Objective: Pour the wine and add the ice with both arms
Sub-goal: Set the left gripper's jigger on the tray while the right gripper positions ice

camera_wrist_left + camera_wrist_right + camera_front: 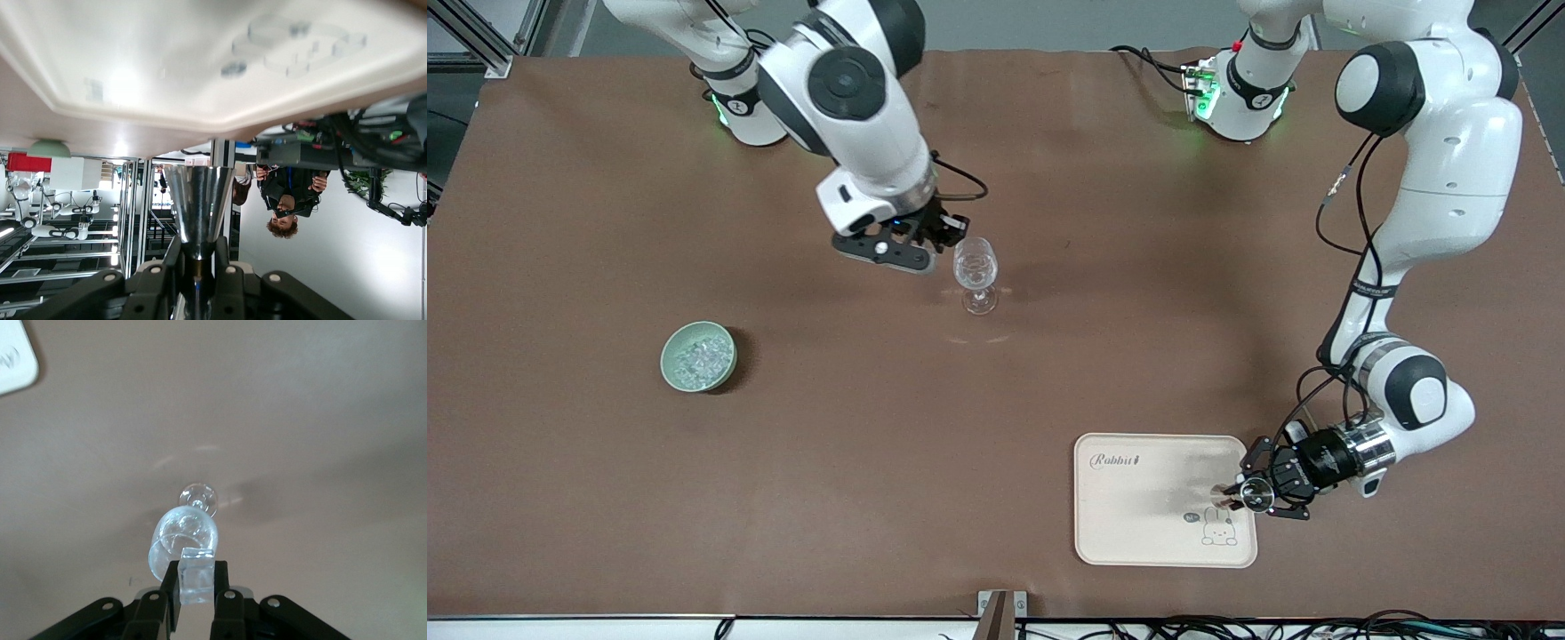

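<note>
**Ice cube over the glass**

While the right gripper (197,587) is still moving in, well above the stemmed wine glass (975,271) mid-table, its fingers are clamped on one clear ice cube (197,575). Rest of ice (698,357) sits in the pale green bowl (671,366), toward right arm's end. Left gripper (1249,492) is over the cream rabbit tray (1138,533) edge, closed on a shiny metal jigger cup (198,207).
</note>
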